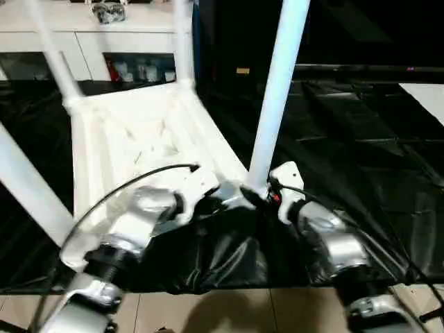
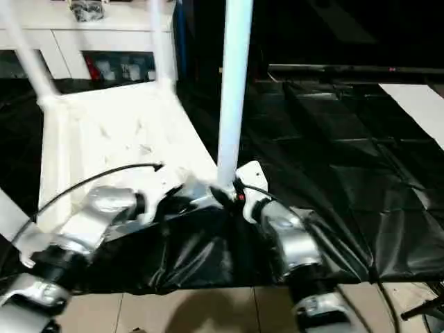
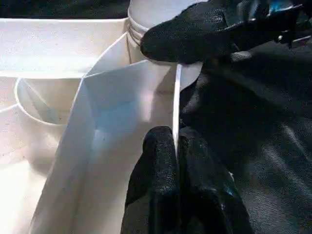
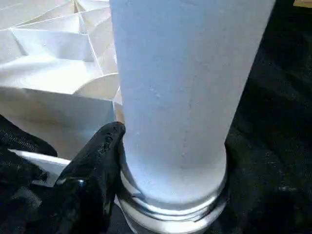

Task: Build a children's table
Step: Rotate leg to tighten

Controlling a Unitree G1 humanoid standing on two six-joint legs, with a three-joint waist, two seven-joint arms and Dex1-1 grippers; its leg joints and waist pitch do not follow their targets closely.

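The black sheeting point(image 1: 361, 173) is spread over the whole work surface, and the upside-down tabletop point(image 1: 132, 139) is laid on it at about 10 o'clock from centre, ribbed underside up. Four legs are seen standing in the corner sockets; the nearest leg point(image 1: 277, 90) is planted at the corner closest to the robot, roughly dead centre. The base of that leg is gripped by the right gripper point(image 4: 146, 161), jaws spread fairly wide around it. The thin tabletop rim point(image 3: 176, 107) is pinched by the left gripper point(image 3: 176, 161), jaws nearly closed on it.
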